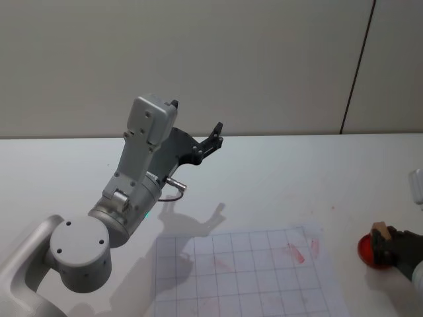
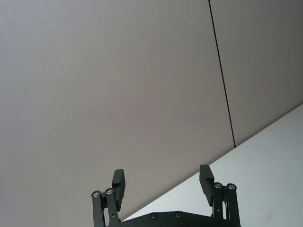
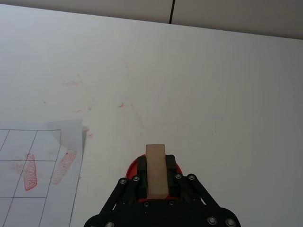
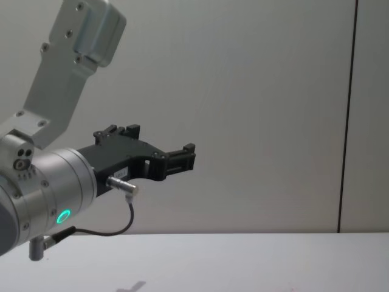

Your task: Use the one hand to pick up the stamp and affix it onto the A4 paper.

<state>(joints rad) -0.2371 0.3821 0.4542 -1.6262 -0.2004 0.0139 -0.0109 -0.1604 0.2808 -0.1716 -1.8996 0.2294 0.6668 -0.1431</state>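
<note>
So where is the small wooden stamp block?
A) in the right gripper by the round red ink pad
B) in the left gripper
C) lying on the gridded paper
A: the right gripper is shut on the small wooden stamp block at the round red ink pad.

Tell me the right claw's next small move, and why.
Probably lift and carry the pale wooden block stamp leftward to the gridded white paper: the right claw is shut on it over the round red ink pad, off the paper's right. The left claw hangs open, raised aside.

Bright, even light casts soft shadows on the table (image 1: 277,172).
</note>
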